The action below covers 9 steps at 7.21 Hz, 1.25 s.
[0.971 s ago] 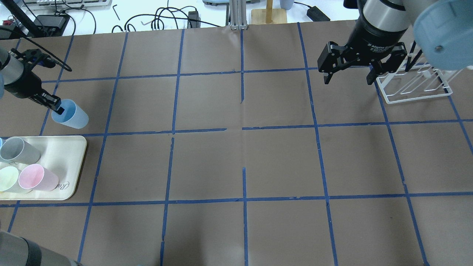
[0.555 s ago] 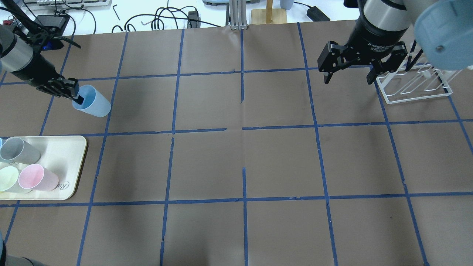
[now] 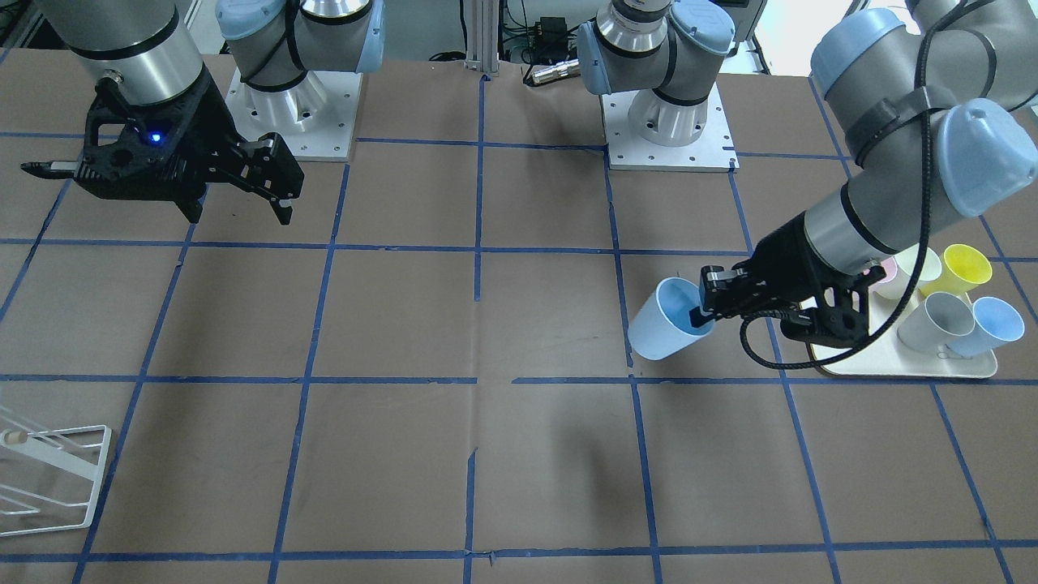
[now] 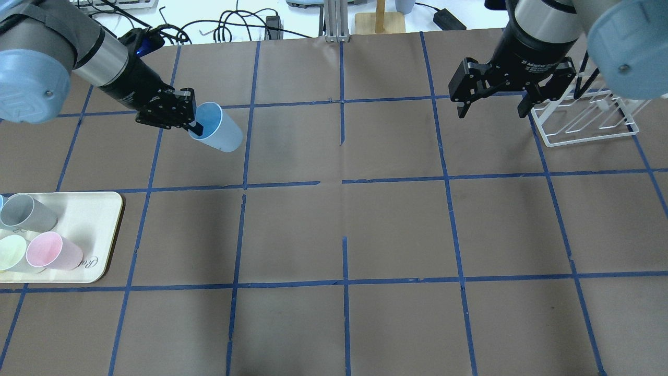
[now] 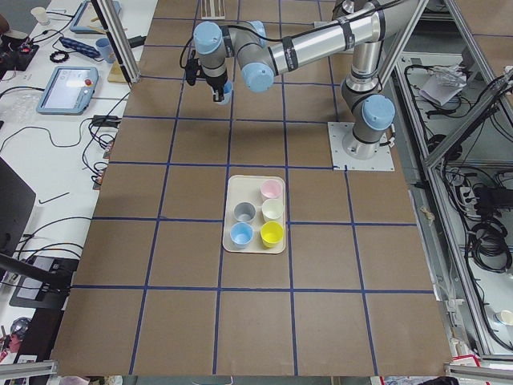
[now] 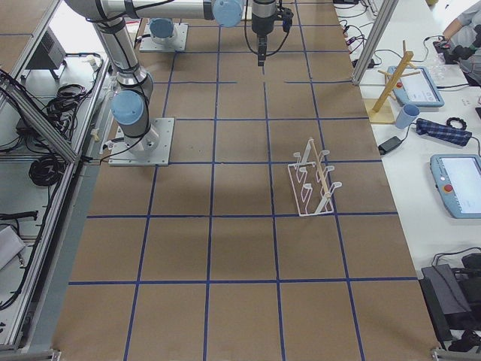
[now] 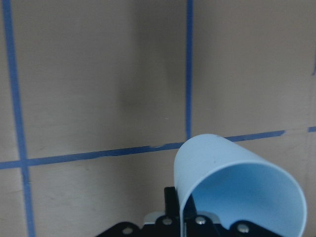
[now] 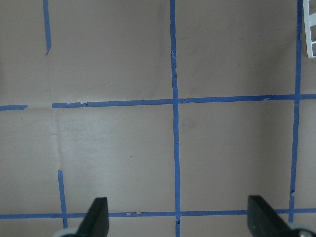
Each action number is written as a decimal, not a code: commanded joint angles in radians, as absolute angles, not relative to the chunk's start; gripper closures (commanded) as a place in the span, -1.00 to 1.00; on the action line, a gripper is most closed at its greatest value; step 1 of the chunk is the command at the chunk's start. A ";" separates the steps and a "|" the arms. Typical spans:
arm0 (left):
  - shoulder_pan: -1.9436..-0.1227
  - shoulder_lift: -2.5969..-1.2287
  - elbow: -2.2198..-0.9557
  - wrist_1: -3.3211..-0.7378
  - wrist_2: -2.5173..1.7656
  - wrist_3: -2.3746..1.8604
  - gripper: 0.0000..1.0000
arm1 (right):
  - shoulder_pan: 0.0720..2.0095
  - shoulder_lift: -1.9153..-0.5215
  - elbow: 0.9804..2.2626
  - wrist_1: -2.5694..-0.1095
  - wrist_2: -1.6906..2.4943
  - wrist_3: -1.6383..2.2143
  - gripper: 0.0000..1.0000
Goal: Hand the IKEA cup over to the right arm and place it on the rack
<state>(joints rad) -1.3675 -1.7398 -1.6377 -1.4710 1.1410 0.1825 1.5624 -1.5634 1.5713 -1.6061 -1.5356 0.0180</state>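
Observation:
The IKEA cup (image 4: 222, 133), pale sky-blue, is held tilted above the table in the far left part of the overhead view. My left gripper (image 4: 194, 125) is shut on its rim, one finger inside the cup and one outside. The cup also shows in the front view (image 3: 658, 331) and fills the lower right of the left wrist view (image 7: 237, 182). My right gripper (image 4: 490, 112) is open and empty, hanging above the table just left of the white wire rack (image 4: 584, 125). Its open fingers (image 8: 96, 217) frame bare table in the right wrist view.
A cream tray (image 4: 99, 230) at the left edge holds a grey cup (image 4: 26, 211), a pink cup (image 4: 52, 250) and a pale green cup (image 4: 13, 253). The front view also shows a yellow cup (image 3: 965, 268) and a second blue cup (image 3: 993, 324) there. Cables lie beyond the table's far edge.
My left arm has carried the blue cup away from the tray, to the right and toward the far side of the table. The right gripper has stayed open and nearly still.

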 commanded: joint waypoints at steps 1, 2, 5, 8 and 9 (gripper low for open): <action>-1.385 -1.691 -1.640 -1.634 0.882 0.117 1.00 | 1.563 -1.565 1.571 -1.605 -1.529 0.011 -1.00; -1.396 -1.668 -1.640 -1.690 0.774 0.100 1.00 | 1.552 -1.563 1.553 -1.605 -1.525 0.002 -1.00; -1.460 -1.651 -1.698 -1.766 0.546 0.103 1.00 | 1.531 -1.563 1.551 -1.644 -1.461 -0.242 -1.00; -1.463 -1.649 -1.866 -1.766 0.156 0.114 1.00 | 1.528 -1.583 1.554 -1.672 -1.309 -0.544 -1.00; -1.463 -1.646 -1.881 -1.764 0.140 0.117 1.00 | 1.525 -1.620 1.555 -1.660 -1.204 -0.619 -1.00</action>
